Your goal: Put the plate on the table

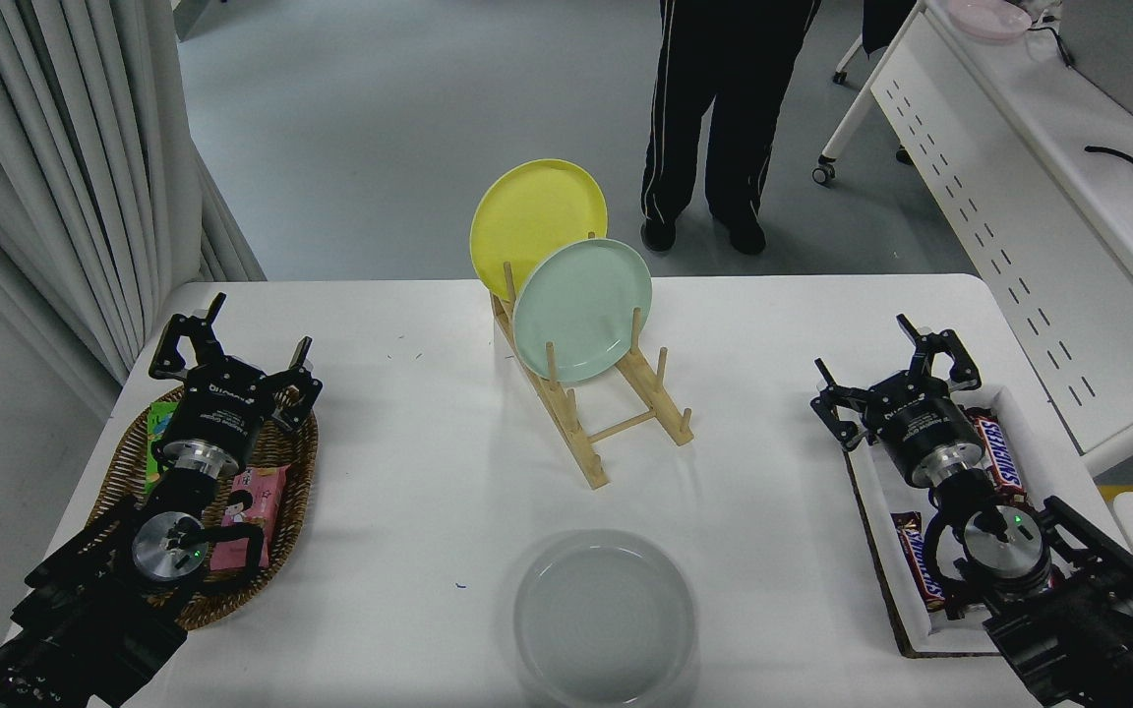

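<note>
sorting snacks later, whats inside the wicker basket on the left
The wicker basket shows a pink packet and a green packet. The parked left gripper and its arm cover most of the inside, so anything else in there is hidden.

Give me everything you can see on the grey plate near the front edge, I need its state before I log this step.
The plate is round, plain light grey-white, smooth and slightly glossy, with a shallow raised rim and a flat well. It lies flat and right side up on the white table, near the front edge just right of centre, in front of the wooden rack. It looks empty and whole; its nearest edge runs close to the picture's bottom. Nothing but the table touches it: the right claw is open and well away to the right.
</note>
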You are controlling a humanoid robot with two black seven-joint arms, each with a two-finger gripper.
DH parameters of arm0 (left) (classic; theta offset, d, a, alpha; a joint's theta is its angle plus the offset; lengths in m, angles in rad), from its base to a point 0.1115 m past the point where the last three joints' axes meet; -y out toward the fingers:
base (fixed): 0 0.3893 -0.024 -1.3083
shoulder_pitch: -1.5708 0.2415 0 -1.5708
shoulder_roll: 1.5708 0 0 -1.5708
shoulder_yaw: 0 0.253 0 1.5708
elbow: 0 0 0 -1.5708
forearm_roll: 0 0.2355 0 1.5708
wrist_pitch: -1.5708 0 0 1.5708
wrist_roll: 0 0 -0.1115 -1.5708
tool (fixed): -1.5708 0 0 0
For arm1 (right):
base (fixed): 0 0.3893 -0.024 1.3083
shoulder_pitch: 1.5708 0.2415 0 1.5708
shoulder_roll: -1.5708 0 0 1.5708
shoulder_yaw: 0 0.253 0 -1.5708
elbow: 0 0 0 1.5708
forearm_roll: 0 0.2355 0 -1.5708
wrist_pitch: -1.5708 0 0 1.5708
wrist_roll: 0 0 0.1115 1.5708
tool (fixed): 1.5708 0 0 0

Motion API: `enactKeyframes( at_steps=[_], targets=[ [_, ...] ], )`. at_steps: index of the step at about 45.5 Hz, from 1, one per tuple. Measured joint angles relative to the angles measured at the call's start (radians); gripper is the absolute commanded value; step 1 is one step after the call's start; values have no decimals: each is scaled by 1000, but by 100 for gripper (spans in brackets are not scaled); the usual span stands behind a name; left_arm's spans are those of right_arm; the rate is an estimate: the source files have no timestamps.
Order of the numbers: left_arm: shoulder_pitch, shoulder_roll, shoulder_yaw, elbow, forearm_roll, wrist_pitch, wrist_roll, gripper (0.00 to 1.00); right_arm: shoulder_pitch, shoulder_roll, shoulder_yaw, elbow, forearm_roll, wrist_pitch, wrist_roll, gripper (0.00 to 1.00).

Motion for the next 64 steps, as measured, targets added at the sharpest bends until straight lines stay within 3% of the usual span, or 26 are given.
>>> enactKeyframes(
  at_steps=[64],
  targets=[
    [0, 0, 0, 0, 0, 0, 0, 100, -1, 30, 1, -14, 2, -22, 26, 100]
  ],
)
